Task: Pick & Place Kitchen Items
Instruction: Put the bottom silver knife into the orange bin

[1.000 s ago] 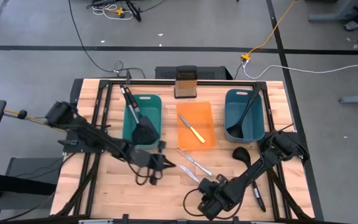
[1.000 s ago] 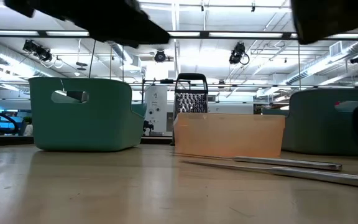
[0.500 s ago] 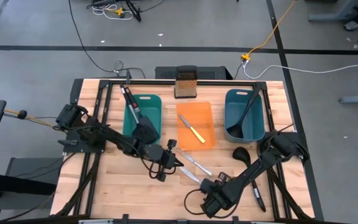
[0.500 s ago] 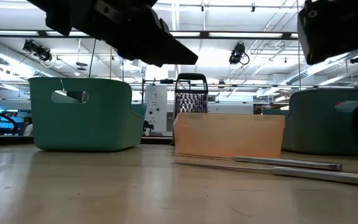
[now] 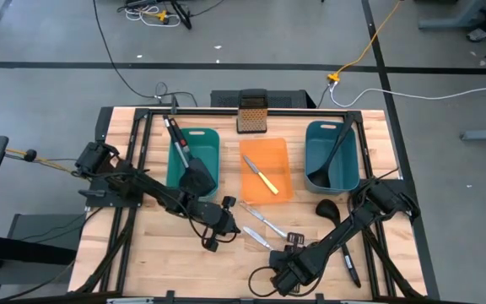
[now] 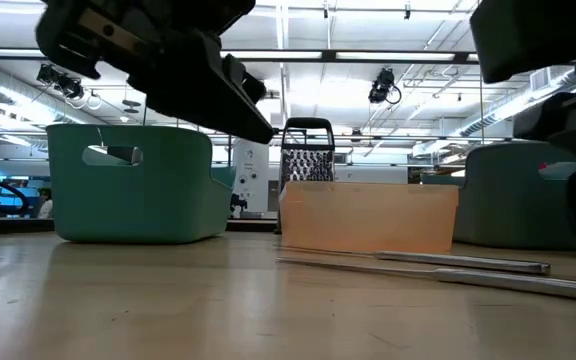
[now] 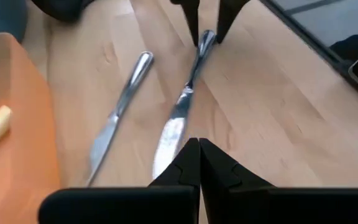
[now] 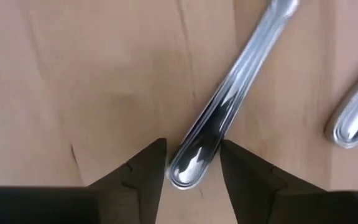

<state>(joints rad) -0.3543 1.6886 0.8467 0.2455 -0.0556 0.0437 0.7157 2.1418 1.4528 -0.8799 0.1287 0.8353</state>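
Two silver table knives lie flat on the wood, one (image 5: 266,221) nearer the tray, the other (image 5: 256,236) nearer me. My right gripper (image 8: 193,158) is open and low, a finger on each side of the nearer knife's handle end (image 8: 191,169), with thin gaps showing. My left gripper (image 7: 199,146) is shut and hovers over that knife's blade end (image 7: 166,140); in the low view it hangs above the table. The yellow-handled knife (image 5: 265,181) lies in the orange tray. A spatula (image 5: 189,160) leans in the left teal bin and a ladle (image 5: 332,157) in the right one. Another ladle (image 5: 328,208) lies on the table.
The orange tray (image 5: 281,150) sits between the two teal bins (image 5: 212,135) (image 5: 312,135), with the box grater (image 5: 252,114) behind it at the far edge. The loose ladle's handle runs toward the near right corner, under my right arm. Bare wood lies near the left bin.
My left gripper has come lower and turned a little, over much the same spot; it stays shut. My right gripper has crept toward the far edge, up to the nearer knife's handle end. The knives have not moved.
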